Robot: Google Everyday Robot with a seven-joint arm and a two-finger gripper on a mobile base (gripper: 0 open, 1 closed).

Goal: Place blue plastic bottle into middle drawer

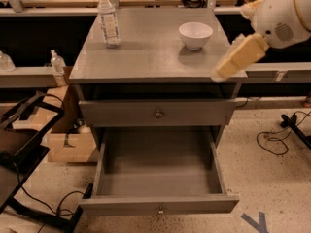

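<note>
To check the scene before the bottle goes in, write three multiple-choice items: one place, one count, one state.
1. Where is the bottle? A on the cabinet top, back left; B in the open drawer; C on the floor.
2. How many bowls are on the top? A none; B one; C three.
3. The lowest drawer is: A shut; B pulled out, bare inside; C pulled out, holding a bowl.
Key: 1 A, it stands upright at the back left corner; 2 B, only the white bowl; 3 B, its bare floor shows. The arm hangs over the top's right edge; its hand is in view.
</note>
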